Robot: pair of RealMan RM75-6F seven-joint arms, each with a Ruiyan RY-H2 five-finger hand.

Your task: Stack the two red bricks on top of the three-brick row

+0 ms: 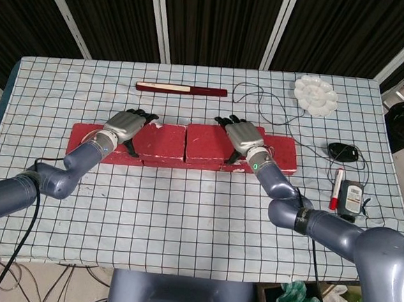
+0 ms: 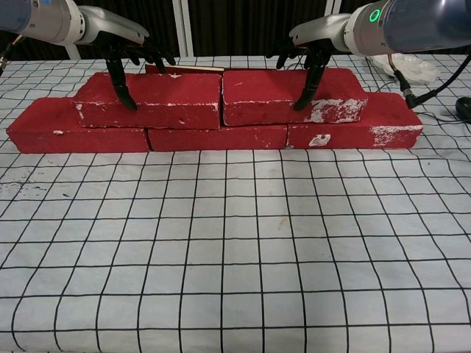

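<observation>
Three red bricks lie end to end in a row: left (image 2: 73, 129), middle (image 2: 217, 137), right (image 2: 360, 125). Two more red bricks sit on top, side by side and nearly touching: the upper left brick (image 2: 169, 99) (image 1: 162, 139) and the upper right brick (image 2: 265, 95) (image 1: 206, 141). My left hand (image 2: 121, 44) (image 1: 125, 125) grips the upper left brick near its left end, with the thumb down the front face and the fingers over the back. My right hand (image 2: 309, 48) (image 1: 244, 135) grips the upper right brick near its right end in the same way.
Behind the bricks lie a long red-and-cream stick (image 1: 181, 89), a looped black cable (image 1: 262, 103) and a white palette (image 1: 315, 95). A black mouse (image 1: 343, 151), a red marker (image 1: 336, 189) and a small device (image 1: 353, 198) lie at the right edge.
</observation>
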